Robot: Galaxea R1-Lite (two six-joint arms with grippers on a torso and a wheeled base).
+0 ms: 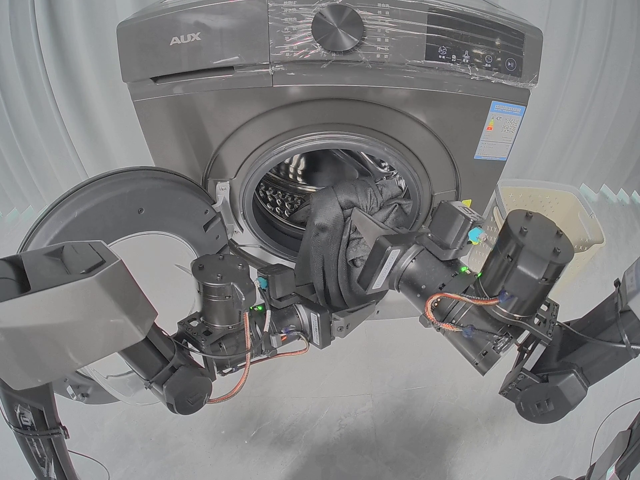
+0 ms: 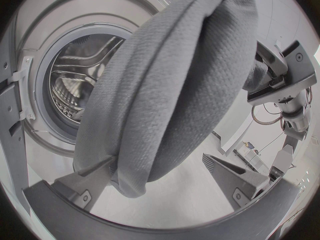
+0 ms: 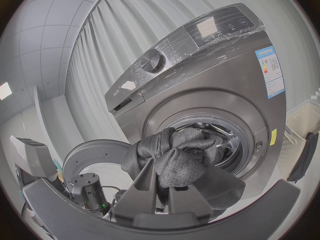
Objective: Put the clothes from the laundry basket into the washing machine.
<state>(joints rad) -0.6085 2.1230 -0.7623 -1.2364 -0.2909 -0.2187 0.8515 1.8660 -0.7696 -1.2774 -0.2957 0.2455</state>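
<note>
A grey front-loading washing machine point(image 1: 320, 108) fills the upper centre of the head view. Its round door point(image 1: 120, 208) is swung fully open toward the left of the frame, leaving the drum opening point(image 1: 287, 181) unblocked. A dark grey garment point(image 1: 333, 248) lies half inside the drum. The rest spills over the lower rim of the opening and hangs down in front of the machine, above the bare pale floor point(image 1: 333, 421).

The right arm reaches in from the lower right, angled up toward the opening. The right end effector point(image 3: 163, 187) has its fingers pressed together, pinching a bunched fold of the garment just outside the rim. The left arm comes from the lower left, lying low and nearly level. The left end effector point(image 2: 156, 158) sits under the hanging end, its fingers spread wide, with cloth draped against one finger point(image 2: 96, 174).

A cream laundry basket point(image 1: 567, 208) stands at the right of the frame, beside the machine and behind the right arm. Another dark cloth point(image 3: 303, 157) hangs over its rim.
</note>
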